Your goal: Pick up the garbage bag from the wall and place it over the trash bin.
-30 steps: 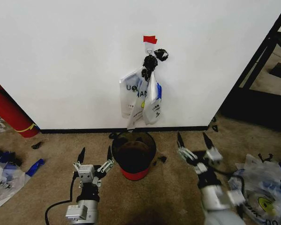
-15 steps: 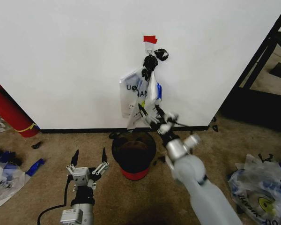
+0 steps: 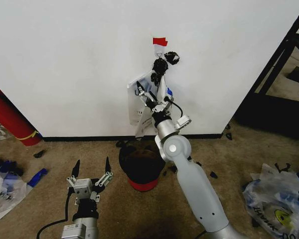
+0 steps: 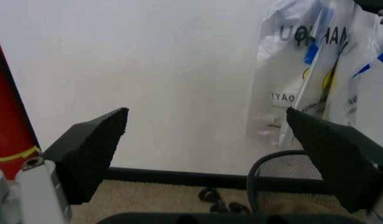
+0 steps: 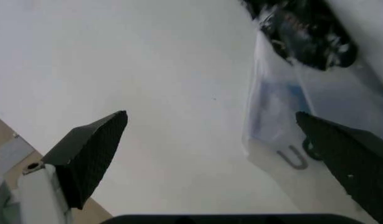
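The thin see-through plastic garbage bag (image 3: 138, 102) with blue handles and dark lettering hangs on the plain white wall (image 3: 70, 59) under a red tape patch (image 3: 159, 41), above the small round black trash bin (image 3: 141, 166). The right claw (image 3: 147, 95), fingers spread, is up at the bag. The left claw (image 3: 91, 168) sits low and open, left of the bin.

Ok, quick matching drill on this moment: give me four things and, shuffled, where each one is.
Things:
1. right gripper
2. left gripper
3. trash bin
4. garbage bag

Places:
A. on the carpet below the bags
B. hanging on the wall
C. raised, open, at the hanging bags
D. low, open, left of the bin

Pairs: 1-C, 2-D, 3-A, 4-B
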`<state>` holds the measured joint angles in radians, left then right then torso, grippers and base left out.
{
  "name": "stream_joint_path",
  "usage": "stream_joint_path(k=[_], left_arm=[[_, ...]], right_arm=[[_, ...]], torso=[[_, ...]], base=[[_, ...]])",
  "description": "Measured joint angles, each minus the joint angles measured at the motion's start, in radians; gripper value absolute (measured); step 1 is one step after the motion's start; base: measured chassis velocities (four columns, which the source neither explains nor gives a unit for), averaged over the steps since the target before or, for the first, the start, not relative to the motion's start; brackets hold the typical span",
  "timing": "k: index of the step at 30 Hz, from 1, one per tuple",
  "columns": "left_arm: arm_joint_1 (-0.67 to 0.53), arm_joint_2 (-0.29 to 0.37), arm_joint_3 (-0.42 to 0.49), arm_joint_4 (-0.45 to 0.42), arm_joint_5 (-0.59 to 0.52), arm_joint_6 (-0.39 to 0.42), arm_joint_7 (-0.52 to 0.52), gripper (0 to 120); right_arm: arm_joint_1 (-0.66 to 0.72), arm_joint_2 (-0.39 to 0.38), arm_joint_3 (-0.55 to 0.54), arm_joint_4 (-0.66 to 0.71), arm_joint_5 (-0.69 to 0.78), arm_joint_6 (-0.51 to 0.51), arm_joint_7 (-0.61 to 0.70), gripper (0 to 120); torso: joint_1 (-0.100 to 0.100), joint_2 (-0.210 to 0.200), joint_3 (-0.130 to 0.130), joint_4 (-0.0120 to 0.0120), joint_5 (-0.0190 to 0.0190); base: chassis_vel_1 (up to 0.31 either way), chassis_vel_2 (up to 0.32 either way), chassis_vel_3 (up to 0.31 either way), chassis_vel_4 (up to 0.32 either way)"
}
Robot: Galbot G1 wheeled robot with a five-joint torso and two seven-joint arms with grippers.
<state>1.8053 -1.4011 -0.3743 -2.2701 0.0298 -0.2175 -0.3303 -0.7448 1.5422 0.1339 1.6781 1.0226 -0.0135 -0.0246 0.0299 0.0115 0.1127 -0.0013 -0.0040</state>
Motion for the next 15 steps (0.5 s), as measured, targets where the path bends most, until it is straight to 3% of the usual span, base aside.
stream_joint_path(k=[15], left_arm=[[-0.006, 0.009, 0.014, 0.000, -0.002, -0.001, -0.002, 100]], right_arm=[[0.048, -0.019, 0.035, -0.052, 0.024, -0.005, 0.025, 100]], torso=[[0.000, 0.000, 0.000, 0.0002, 0.0001]], base=[[0.000, 0.000, 0.000, 0.000]])
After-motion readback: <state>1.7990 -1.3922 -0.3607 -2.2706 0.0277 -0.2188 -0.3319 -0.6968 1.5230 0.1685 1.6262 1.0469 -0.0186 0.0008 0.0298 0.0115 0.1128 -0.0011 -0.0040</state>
